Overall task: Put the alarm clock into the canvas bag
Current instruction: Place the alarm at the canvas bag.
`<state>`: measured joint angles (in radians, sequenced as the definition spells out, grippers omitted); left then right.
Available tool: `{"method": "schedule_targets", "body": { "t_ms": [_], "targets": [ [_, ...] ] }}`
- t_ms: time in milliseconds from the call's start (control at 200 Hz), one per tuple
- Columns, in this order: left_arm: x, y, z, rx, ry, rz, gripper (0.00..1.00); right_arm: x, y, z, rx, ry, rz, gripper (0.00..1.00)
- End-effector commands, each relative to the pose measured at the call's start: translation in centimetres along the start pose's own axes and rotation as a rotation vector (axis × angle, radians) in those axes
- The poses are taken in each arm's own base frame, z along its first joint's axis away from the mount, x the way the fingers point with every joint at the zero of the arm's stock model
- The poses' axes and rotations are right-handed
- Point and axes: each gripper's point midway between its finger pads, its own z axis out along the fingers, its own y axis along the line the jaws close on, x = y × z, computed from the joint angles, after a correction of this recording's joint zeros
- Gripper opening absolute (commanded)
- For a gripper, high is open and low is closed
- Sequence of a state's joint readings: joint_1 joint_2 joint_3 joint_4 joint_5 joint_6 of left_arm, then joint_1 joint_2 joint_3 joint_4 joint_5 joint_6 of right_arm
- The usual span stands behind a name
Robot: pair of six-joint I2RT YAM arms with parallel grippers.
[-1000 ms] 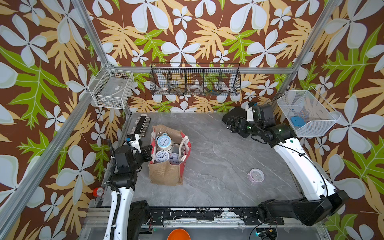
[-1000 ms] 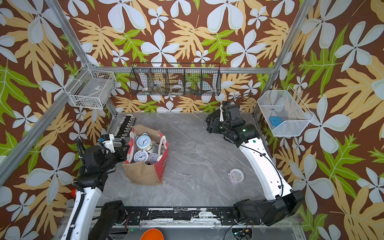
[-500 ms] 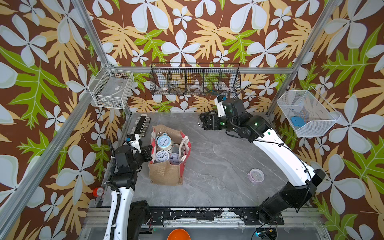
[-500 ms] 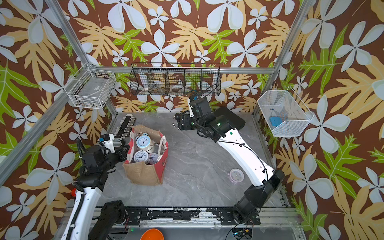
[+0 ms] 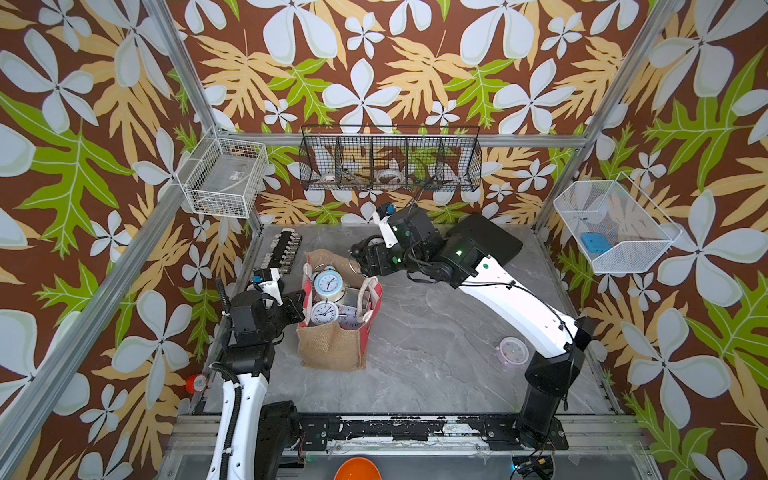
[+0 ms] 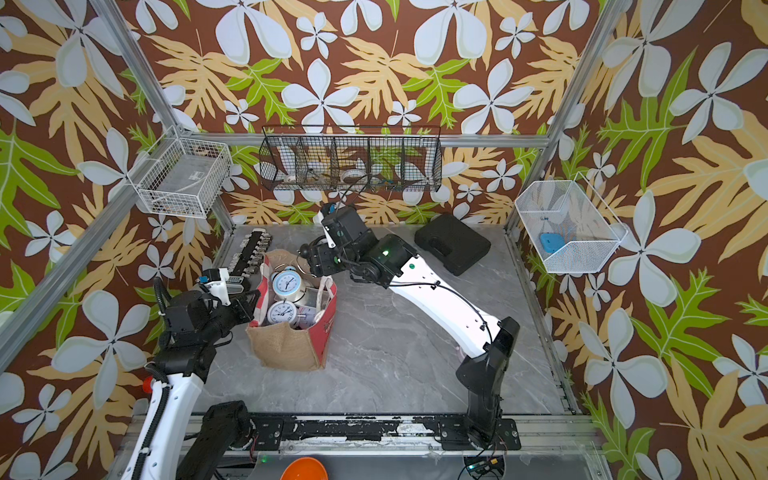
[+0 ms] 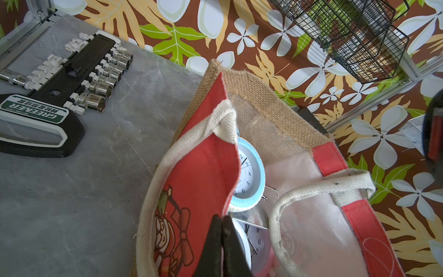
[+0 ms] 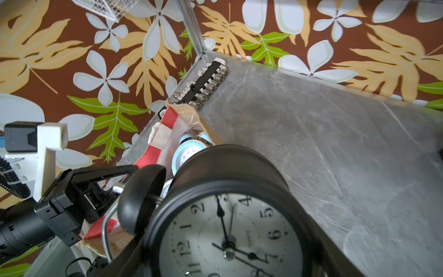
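The canvas bag (image 5: pixel 332 345) stands open at the table's left, with burlap sides and red panels (image 7: pixel 199 172). A light blue alarm clock (image 5: pixel 328 283) and a white one (image 5: pixel 325 312) lie inside it. My left gripper (image 5: pixel 301 305) is shut on the bag's left red rim, its fingertips (image 7: pixel 217 230) pinching the cloth. My right gripper (image 5: pixel 368 255) is shut on a black twin-bell alarm clock (image 8: pixel 227 215), held in the air just above the bag's far right corner (image 6: pixel 309 253). The clock fills the lower middle of the right wrist view and partly hides the fingers.
A small pink clock (image 5: pixel 513 352) lies on the table by the right arm's base. A socket rack (image 5: pixel 286 249) sits behind the bag and a black case (image 6: pixel 451 243) at the back right. Wire baskets (image 5: pixel 390 160) hang on the walls.
My right arm has swung from the back right across to the left, carrying the black clock to the bag's far corner. The left arm and the bag have stayed put.
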<state>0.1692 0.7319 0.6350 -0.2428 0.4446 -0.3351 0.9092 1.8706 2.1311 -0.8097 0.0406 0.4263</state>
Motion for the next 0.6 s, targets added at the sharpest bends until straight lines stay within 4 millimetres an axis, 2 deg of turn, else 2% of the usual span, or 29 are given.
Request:
{"method": "schedule_targets", "body": {
  "t_ms": [0,140,260,470,591],
  "targets": [
    [0.1,-0.2,0.0,0.011,0.004,0.004,0.0,1.2,2.4,1.3,-0.056,0.048,-0.068,0.69],
    [0.1,-0.2,0.0,0.012,0.004,0.004,0.0,4.1,4.6,4.0,-0.111,0.146,-0.127,0.68],
    [0.0,-0.2,0.0,0.008,0.001,0.005,0.0,6.9,5.3,5.6,-0.116,0.227,-0.175,0.67],
    [-0.1,-0.1,-0.1,0.005,-0.005,0.006,0.0,10.4,6.0,7.0,-0.14,0.326,-0.217,0.66],
    [-0.1,-0.1,-0.2,0.003,-0.008,0.006,0.0,11.6,7.7,7.1,-0.197,0.358,-0.238,0.66]
  ]
}}
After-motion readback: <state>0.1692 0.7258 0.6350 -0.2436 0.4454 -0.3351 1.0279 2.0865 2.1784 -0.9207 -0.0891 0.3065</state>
